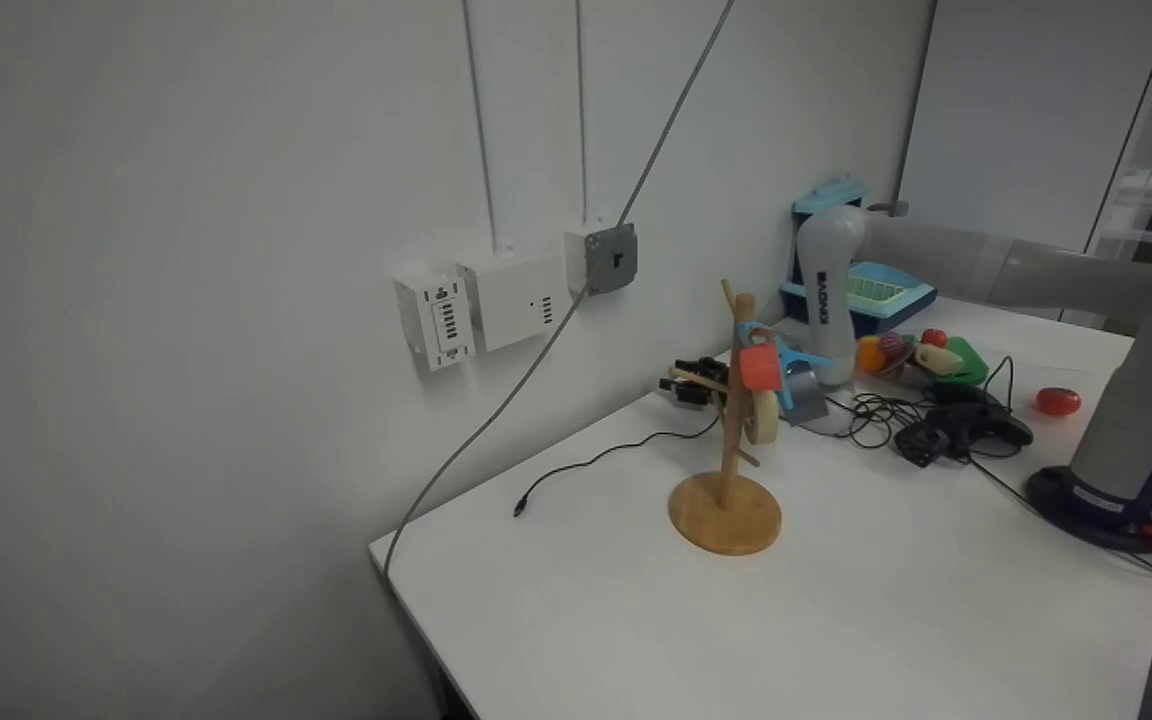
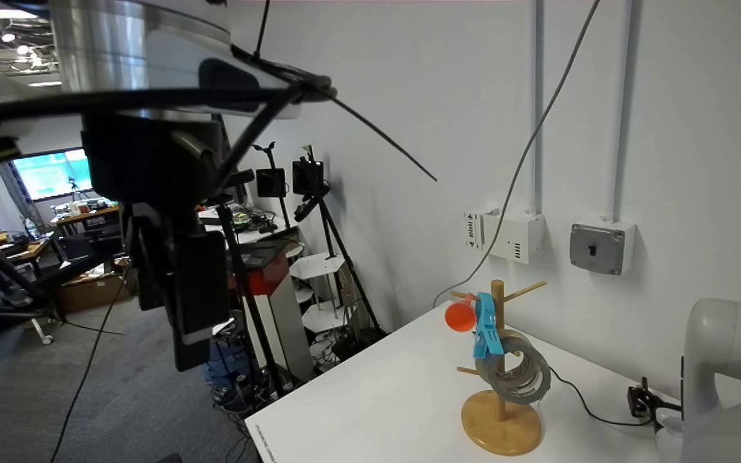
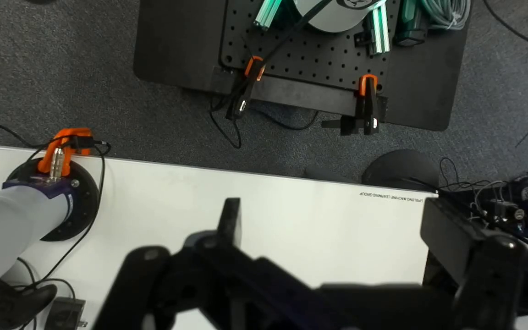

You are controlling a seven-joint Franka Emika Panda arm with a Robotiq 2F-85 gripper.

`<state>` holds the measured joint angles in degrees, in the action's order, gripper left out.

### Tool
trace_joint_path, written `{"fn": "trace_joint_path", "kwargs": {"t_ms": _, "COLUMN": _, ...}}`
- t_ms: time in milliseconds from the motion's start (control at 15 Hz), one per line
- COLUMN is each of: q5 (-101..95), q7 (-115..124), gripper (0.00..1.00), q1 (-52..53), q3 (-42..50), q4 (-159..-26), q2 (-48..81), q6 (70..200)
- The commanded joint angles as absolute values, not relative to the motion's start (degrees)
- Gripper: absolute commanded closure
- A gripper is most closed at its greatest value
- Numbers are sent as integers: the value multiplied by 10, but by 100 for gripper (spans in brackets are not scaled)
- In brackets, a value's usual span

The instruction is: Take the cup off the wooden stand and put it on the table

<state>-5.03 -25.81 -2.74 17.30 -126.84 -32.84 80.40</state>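
Note:
The small red-orange cup (image 1: 761,368) hangs high on a side peg of the wooden stand (image 1: 725,520). The cup (image 2: 460,316) and the stand (image 2: 501,424) show in both exterior views. The stand is upright on the white table (image 1: 886,610). My gripper (image 2: 174,328) is at the left in an exterior view, in the air, apart from the stand. In the wrist view my gripper (image 3: 330,206) has its fingers wide apart with nothing between them; the table (image 3: 310,238) shows below. The cup and stand are out of the wrist view.
A light blue clip-like thing (image 2: 487,328) and a grey tape roll (image 2: 515,370) hang on the stand close to the cup. A Kinova arm (image 1: 828,290), cables, a black device (image 1: 966,425) and toy food (image 1: 926,355) are on the table. A wall stands behind.

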Motion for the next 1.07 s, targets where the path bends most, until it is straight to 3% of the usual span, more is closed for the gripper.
{"fn": "trace_joint_path", "kwargs": {"t_ms": 0, "q5": -50, "q7": -263, "gripper": 0, "q1": -35, "q3": 168, "q4": -1268, "q2": -325, "q6": 806}}
{"fn": "trace_joint_path", "kwargs": {"t_ms": 1000, "q5": -5, "q7": -207, "gripper": 0, "q1": -19, "q3": 107, "q4": -1320, "q2": -296, "q6": 947}}
